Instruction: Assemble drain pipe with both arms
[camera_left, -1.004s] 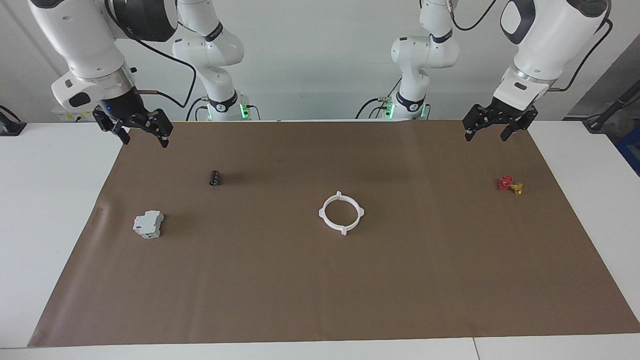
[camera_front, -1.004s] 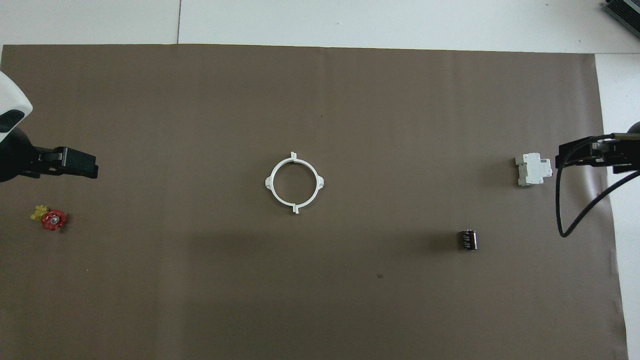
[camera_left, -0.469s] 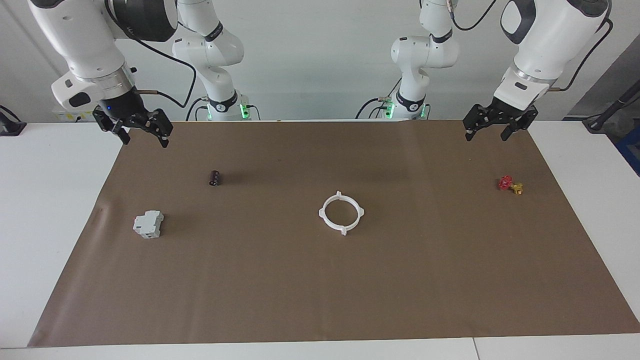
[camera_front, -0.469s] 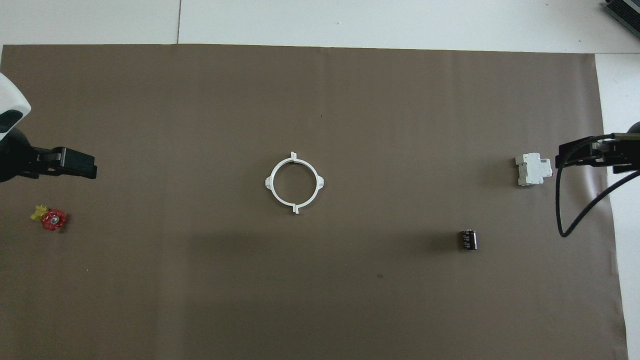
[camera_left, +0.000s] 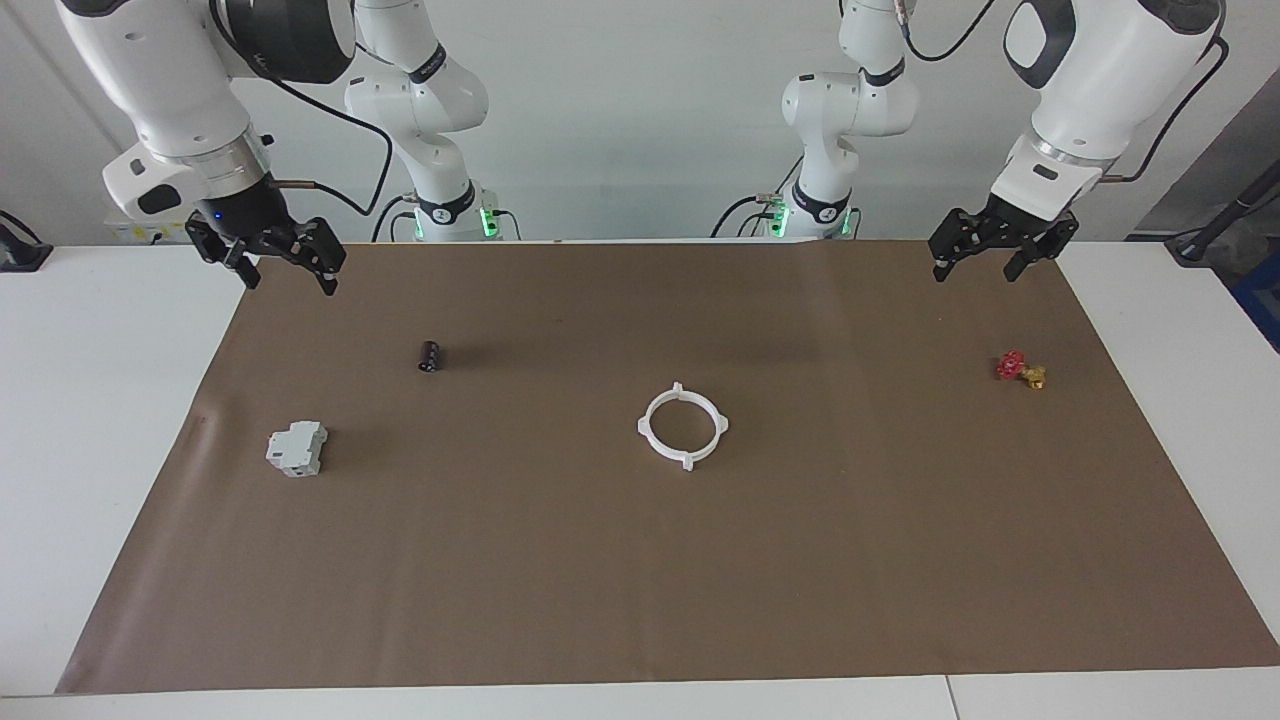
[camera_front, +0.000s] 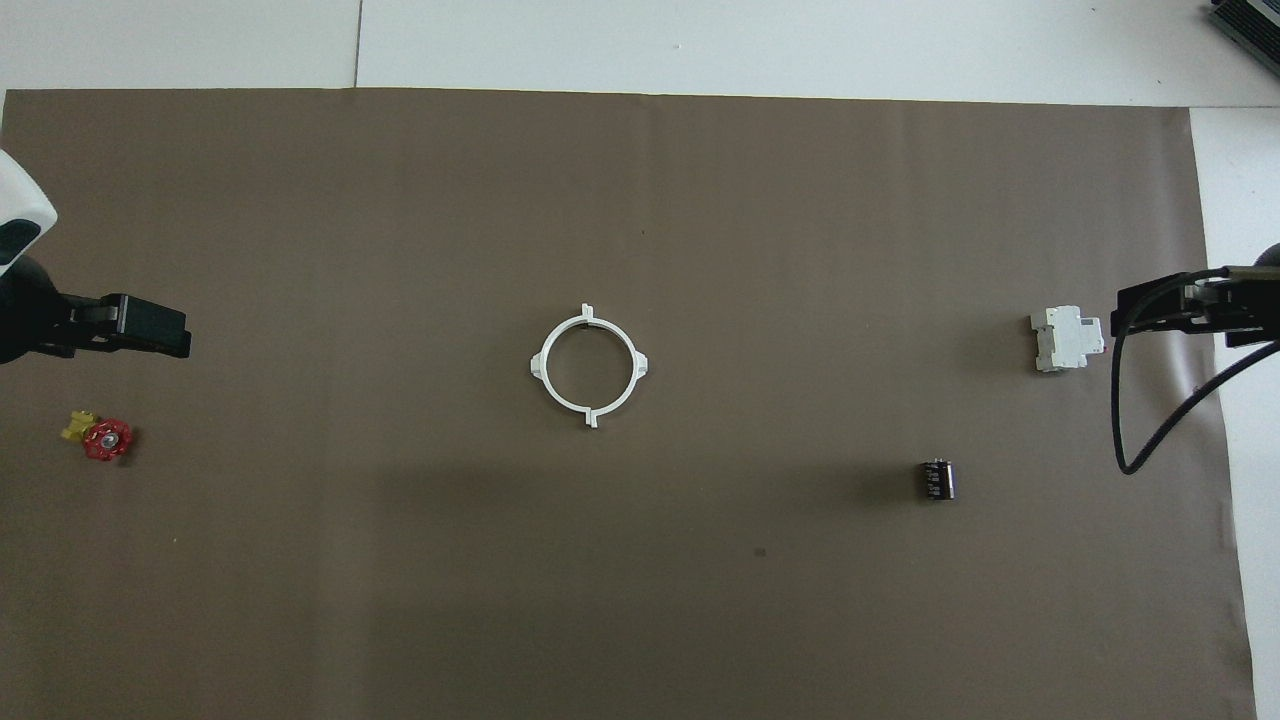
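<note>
The white ring looks like one whole piece, though its seams are hard to judge, lying mid-worktop between the arms. Left gripper (camera_left: 984, 261) and right gripper (camera_left: 285, 270) hang open and empty over the mat's ends, roughly equally distant.

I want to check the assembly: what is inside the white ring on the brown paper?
Inside the white ring only bare brown paper shows. Nothing covers it; both arms wait at the table's ends.
</note>
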